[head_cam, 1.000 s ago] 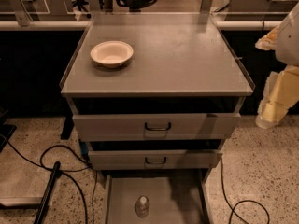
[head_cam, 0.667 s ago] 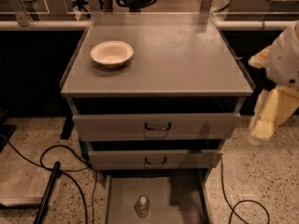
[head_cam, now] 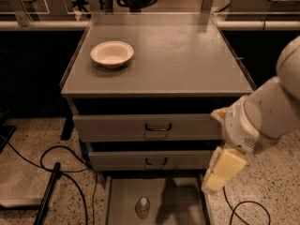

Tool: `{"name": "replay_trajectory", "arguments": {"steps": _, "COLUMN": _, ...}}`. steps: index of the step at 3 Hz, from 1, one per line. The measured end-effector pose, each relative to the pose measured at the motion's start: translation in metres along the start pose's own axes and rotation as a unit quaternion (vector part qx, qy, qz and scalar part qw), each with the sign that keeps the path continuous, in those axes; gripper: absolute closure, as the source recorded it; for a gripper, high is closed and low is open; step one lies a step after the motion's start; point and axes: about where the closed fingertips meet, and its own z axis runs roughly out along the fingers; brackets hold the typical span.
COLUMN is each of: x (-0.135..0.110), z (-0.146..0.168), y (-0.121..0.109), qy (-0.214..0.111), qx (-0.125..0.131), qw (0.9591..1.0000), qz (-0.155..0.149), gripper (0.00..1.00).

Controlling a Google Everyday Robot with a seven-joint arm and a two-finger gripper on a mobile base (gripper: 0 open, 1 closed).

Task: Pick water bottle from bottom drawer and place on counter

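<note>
The water bottle [head_cam: 142, 207] stands upright on the flat grey floor of the open bottom drawer [head_cam: 123, 194], seen from above with its pale cap towards me. The counter [head_cam: 178, 55] is the large grey cabinet top above the drawers. My gripper [head_cam: 212, 183] hangs at the end of the white arm in front of the cabinet's lower right corner. It is over the right wall of the bottom drawer, to the right of the bottle and above it, and apart from it. It casts a shadow on the drawer floor.
A cream round bowl [head_cam: 111, 54] sits on the counter's left part. Two shut drawers with dark handles [head_cam: 158, 127] lie above the open one. Black cables [head_cam: 56, 165] run over the speckled floor at left and lower right. Dark benches stand behind.
My arm has swung in from the right edge, moving left and down, so the gripper now hangs over the right side of the open bottom drawer. The bottle has not moved.
</note>
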Motion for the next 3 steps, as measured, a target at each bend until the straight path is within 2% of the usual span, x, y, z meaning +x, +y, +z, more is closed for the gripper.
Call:
{"name": "replay_trajectory", "arguments": {"steps": 1, "x": 0.011, "z": 0.019, "y": 0.013, "qy": 0.009, "qx": -0.015, "qw": 0.9998, "qz": 0.005, "gripper": 0.0}}
{"name": "replay_trajectory", "arguments": {"steps": 2, "x": 0.011, "z": 0.022, "y": 0.014, "qy": 0.011, "qx": -0.016, "qw": 0.9998, "qz": 0.005, "gripper": 0.0}}
{"name": "replay_trajectory", "arguments": {"steps": 3, "x": 0.036, "z": 0.052, "y": 0.014, "qy": -0.006, "qx": -0.022, "qw": 0.9994, "qz": 0.028, "gripper": 0.0}}
